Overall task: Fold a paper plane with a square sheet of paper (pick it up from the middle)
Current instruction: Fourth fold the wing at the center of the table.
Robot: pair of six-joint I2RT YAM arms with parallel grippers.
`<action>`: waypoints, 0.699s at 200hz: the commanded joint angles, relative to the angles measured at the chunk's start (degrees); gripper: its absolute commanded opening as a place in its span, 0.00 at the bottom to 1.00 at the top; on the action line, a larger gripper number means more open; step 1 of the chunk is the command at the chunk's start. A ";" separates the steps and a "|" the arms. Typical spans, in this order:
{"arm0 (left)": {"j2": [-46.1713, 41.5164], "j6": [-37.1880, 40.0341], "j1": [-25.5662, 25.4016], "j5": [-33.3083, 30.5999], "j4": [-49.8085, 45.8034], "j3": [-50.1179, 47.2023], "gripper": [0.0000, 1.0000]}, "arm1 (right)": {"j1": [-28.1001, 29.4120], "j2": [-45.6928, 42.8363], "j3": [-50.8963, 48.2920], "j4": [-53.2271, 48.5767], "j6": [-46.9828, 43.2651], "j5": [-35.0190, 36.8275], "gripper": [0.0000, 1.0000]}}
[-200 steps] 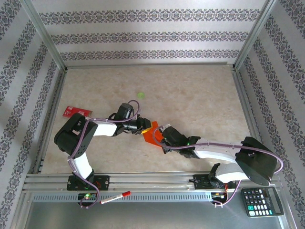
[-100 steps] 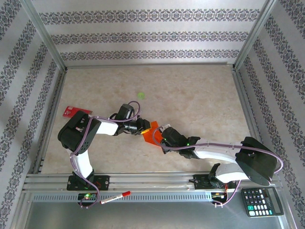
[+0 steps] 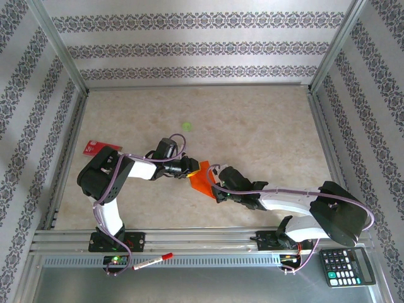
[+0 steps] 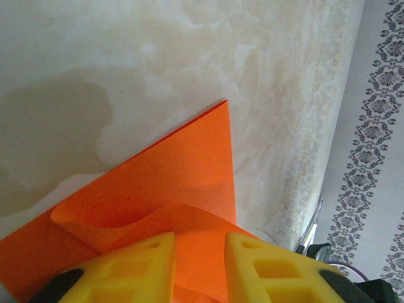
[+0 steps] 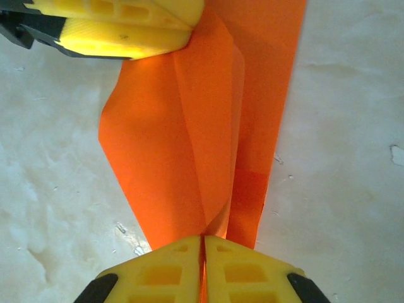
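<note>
Fingers of both arms at the square sheet of paper (image 5: pixel 208 120), left fingers (image 5: pixel 120 25) part open at its far edge, right fingers (image 5: pixel 170 268) pinched shut at its near edge; first folds raised, dart shape not yet formed.

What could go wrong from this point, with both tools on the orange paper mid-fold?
Tearing: the right tool is shut on one end of the square sheet of paper while the left tool is part open at the other end, so pulling apart once both grip could rip it.

Crooked crease: a raised flap bulges near the left tool in the left wrist view; pressing it down as it lies may set an off-line fold.

Slipping: the right grip is near an edge.
</note>
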 commanded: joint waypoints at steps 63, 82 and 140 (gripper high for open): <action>2.49 2.89 0.48 -3.02 -3.52 -1.70 0.27 | -0.64 -0.67 -2.58 5.19 -0.69 -4.12 0.01; 2.25 4.01 0.46 -3.69 -5.15 -1.34 0.27 | -0.66 -1.58 -3.33 5.47 -1.15 -5.01 0.01; 2.25 6.77 0.56 -4.57 -8.47 -0.60 0.27 | -0.79 -1.43 -5.74 8.00 0.13 -6.49 0.00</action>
